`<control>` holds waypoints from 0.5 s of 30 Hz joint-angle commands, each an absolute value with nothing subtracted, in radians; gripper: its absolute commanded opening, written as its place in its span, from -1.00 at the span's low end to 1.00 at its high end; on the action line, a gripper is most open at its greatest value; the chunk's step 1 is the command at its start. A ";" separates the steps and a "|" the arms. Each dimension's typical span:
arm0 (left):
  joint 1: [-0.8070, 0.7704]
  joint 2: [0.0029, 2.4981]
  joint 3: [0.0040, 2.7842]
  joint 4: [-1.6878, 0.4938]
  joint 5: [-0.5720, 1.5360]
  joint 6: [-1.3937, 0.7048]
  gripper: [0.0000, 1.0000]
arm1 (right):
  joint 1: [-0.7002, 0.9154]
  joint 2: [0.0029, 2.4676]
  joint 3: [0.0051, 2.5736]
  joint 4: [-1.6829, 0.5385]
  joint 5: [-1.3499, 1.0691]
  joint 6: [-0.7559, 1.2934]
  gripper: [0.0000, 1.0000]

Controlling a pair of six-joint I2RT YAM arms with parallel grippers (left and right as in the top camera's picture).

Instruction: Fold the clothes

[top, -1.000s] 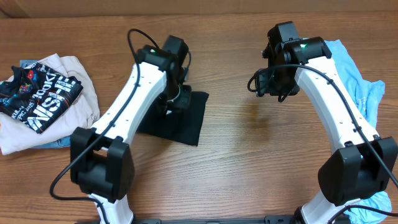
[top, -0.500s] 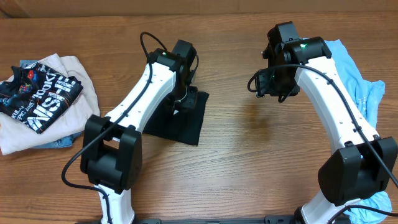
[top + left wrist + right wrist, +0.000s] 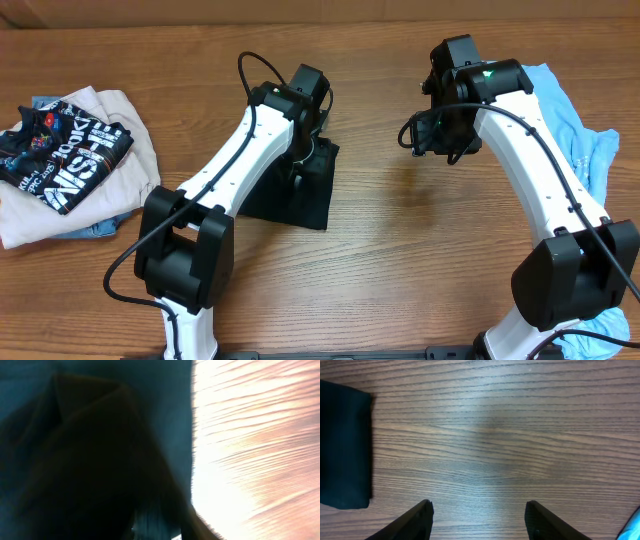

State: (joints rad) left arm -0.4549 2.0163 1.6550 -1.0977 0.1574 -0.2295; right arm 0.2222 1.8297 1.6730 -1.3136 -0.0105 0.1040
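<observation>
A black garment (image 3: 308,203), folded into a small rectangle, lies on the wooden table left of centre. My left gripper (image 3: 300,166) is above its upper part and opening. In the left wrist view the dark, blurred fabric (image 3: 90,445) fills most of the frame and hides the fingers. My right gripper (image 3: 440,140) is open and empty over bare wood, right of the garment. The right wrist view shows its two fingertips (image 3: 479,510) wide apart and the garment's edge (image 3: 345,445) at the left.
A stack of folded clothes (image 3: 60,150), with a black printed shirt on top, sits at the far left. A heap of light blue clothes (image 3: 575,120) lies at the right edge, under the right arm. Its corner shows in the right wrist view (image 3: 635,527).
My left arm has moved right and a little away, and the black garment has shifted right with it. The right arm has not moved.
</observation>
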 commanded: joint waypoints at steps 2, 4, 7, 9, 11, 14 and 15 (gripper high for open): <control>-0.473 2.028 1.651 -1.076 0.406 -0.051 0.10 | 0.218 1.823 1.689 -1.311 -0.001 0.102 0.25; -0.472 2.028 1.651 -1.084 0.457 0.020 0.28 | 0.218 1.823 1.689 -1.311 -0.001 0.102 0.25; -0.458 2.026 1.657 -1.100 0.432 0.031 0.28 | 0.218 1.823 1.689 -1.311 -0.002 0.102 0.25; -0.432 2.020 1.674 -1.107 0.430 0.031 0.26 | 0.218 1.823 1.689 -1.311 -0.002 0.102 0.25; -0.400 2.008 1.702 -1.112 0.429 0.031 0.25 | 0.218 1.823 1.689 -1.312 -0.002 0.102 0.32; -0.326 1.966 1.780 -1.127 0.360 0.046 0.24 | 0.218 1.823 1.689 -1.311 -0.081 0.060 0.38; -0.307 1.957 1.797 -1.124 0.332 0.046 0.24 | 0.220 1.823 1.689 -1.311 -0.151 0.011 0.37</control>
State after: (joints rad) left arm -0.3801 2.0159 1.7031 -1.1252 0.3958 0.0044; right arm 0.2226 1.8297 1.6730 -1.3125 -0.0235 0.0963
